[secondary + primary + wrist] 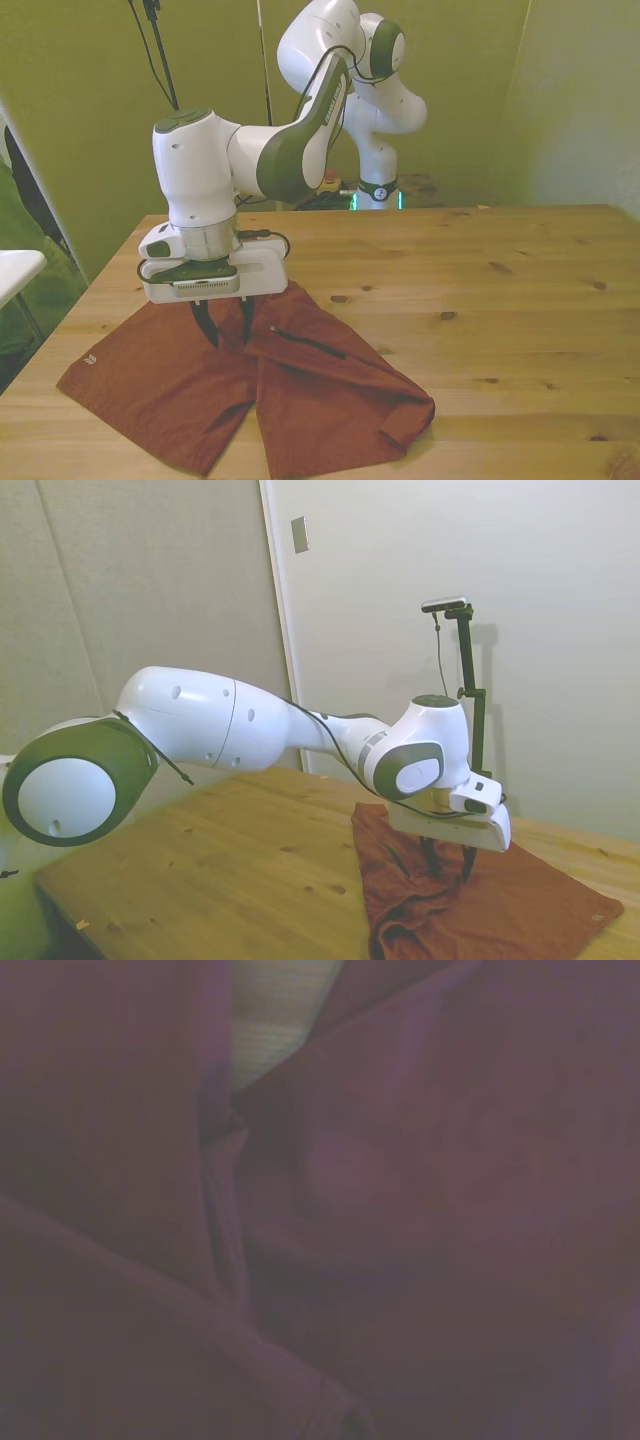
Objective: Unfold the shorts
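Observation:
The rust-red shorts (300, 390) lie on the wooden table (500, 300) near its front edge, at the front view's left. One leg spreads flat, with a tiny pale tag (90, 358) at its hem. The other leg is creased, with a folded corner (400, 420). My gripper (225, 325) points straight down over the waist part, fingertips on the fabric, the two fingers still apart with cloth between them. In the side view the gripper (449, 860) stands on the shorts (520, 910) at the table's far right. The wrist view is filled with blurred dark red shorts (400, 1210).
Bare wood stretches across the front view's right half of the table (560, 380). A white surface edge (15, 268) shows beyond the table at the front view's left. A small sliver of table (275, 1010) shows between cloth folds in the wrist view.

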You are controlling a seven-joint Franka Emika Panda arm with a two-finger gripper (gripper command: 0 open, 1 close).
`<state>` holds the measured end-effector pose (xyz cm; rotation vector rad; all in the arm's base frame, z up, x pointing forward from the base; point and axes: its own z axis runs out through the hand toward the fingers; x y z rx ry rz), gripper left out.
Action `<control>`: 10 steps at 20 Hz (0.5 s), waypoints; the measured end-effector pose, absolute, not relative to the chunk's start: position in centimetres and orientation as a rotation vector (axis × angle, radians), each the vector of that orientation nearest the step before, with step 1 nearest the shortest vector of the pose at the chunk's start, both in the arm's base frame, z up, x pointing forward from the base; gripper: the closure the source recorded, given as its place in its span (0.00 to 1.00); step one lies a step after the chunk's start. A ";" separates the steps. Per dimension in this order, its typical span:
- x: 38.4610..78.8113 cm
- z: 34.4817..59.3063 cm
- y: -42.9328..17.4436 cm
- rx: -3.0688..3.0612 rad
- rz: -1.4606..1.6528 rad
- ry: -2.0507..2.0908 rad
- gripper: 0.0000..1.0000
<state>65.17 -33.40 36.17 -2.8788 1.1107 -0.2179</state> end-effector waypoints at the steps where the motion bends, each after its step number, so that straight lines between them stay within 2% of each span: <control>1: 65.1 36.1 -33.4 -2.879 -0.212 1.111 1.00; 10: 65.0 35.8 -33.2 -2.879 -0.193 1.108 1.00</control>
